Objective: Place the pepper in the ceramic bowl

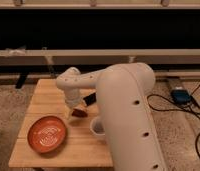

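Gripper (76, 108) low over the wooden table (44, 94), pepper (79, 113) right at its tip

From where I stand the white arm (124, 115) fills the right of the scene, bending back to the left and pointing down over the middle of the table; the small dark red pepper sits directly under the gripper, touching it or very nearly; whether the gripper is clenched on it or loose, I cannot tell; the orange-red ceramic bowl (47, 134) with its pale swirl lies to the front left, apart from the pepper, with bare wood between them; a small white cup (97, 127) stands just right of the pepper, close against the arm; a black rectangular object (89, 98) lies just behind the gripper; off on the speckled floor to the right, a blue device (180, 95) with dark cables trailing from it.
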You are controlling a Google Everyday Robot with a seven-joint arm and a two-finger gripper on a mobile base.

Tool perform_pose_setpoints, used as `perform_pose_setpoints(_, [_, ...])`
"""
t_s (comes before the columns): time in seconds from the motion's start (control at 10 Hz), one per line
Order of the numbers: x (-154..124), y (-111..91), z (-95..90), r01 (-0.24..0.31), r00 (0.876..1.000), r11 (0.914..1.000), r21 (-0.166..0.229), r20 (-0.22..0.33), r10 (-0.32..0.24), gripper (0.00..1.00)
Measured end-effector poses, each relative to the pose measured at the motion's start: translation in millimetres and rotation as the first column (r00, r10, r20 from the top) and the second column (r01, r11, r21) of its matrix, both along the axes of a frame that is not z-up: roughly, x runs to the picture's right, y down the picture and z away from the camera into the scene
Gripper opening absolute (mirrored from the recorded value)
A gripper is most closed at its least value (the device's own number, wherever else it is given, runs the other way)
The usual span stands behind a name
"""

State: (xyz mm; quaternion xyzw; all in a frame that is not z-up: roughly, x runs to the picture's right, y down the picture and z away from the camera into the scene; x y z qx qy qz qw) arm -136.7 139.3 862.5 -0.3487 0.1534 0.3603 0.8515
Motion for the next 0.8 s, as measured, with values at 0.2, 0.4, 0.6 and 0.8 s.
perform_pose_setpoints(0.2, [-0.2, 1.5, 0.5, 0.005, 1.0, 1.0, -0.004, 0.001, -0.005, 0.73])
perform_pose_setpoints(0.4, [-0.7, 3.0, 1.0, 0.009, 1.0, 0.9999, -0.007, 0.003, -0.009, 0.53])
perform_pose_setpoints(0.6, [0.0, 3.3, 1.8, 0.012, 1.0, 0.9999, -0.009, 0.002, -0.011, 0.42])
perform_pose_setpoints(0.8, [-0.1, 4.0, 2.9, 0.014, 1.0, 0.9998, -0.011, 0.002, -0.014, 0.42])
